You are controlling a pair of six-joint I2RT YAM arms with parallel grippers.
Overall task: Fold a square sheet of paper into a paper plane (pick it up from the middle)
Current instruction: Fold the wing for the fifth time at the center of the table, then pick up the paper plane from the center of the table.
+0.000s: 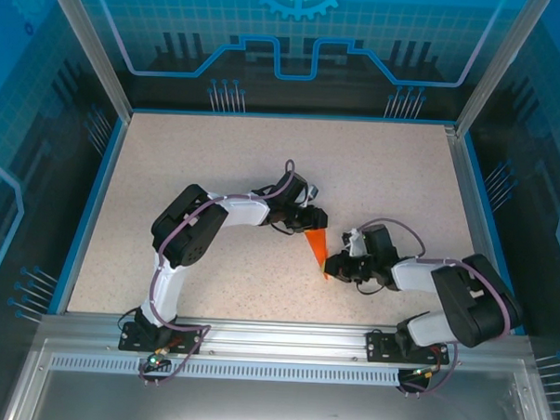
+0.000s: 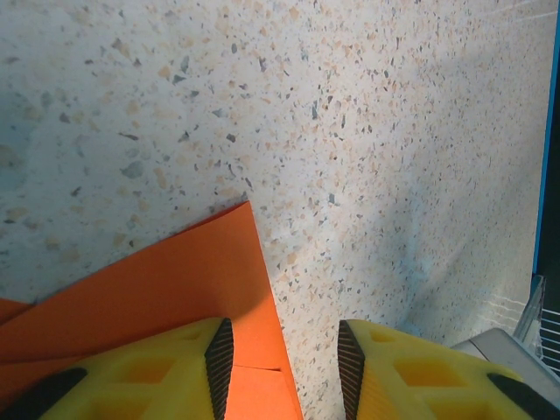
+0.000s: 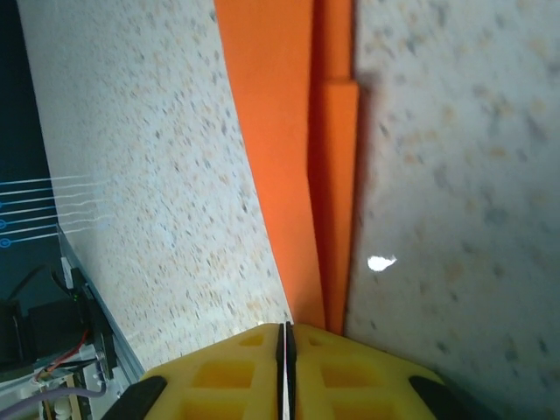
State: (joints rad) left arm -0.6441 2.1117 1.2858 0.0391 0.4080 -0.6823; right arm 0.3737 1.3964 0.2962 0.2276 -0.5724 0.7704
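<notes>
1. The folded orange paper (image 1: 316, 246) is seen near the middle of the speckled surface (image 1: 217, 151). It lies flat as a slim wedge, with the wide end toward the far side and the point toward the near side.
2. The left claw (image 2: 284, 372) is placed at the wide end of the paper, and its jaws are spread. One yellow finger (image 2: 166, 367) is laid over the paper and hides a part of it. The other finger (image 2: 411, 372) is over bare surface just beside the paper's edge.
3. The right claw (image 3: 286, 346) is placed at the pointed end of the paper, with its jaws pressed together. The narrow layers of the paper run up to the fingertips and are covered there. It cannot be told whether a layer is pinched between them.
4. In the right wrist view, a narrower folded strip is seen on top of the paper, along its right side.
5. A small white fleck (image 3: 381, 262) is seen on the surface just to the right of the paper.
6. The left arm (image 1: 191, 229) is bent to the left of the paper and the right arm (image 1: 462, 297) to its right. Both are well apart from it, except at the claws.
7. A blue rim (image 1: 94, 202) borders the surface far from the paper. An aluminium rail (image 1: 284, 333) crosses on the near side of the paper.
</notes>
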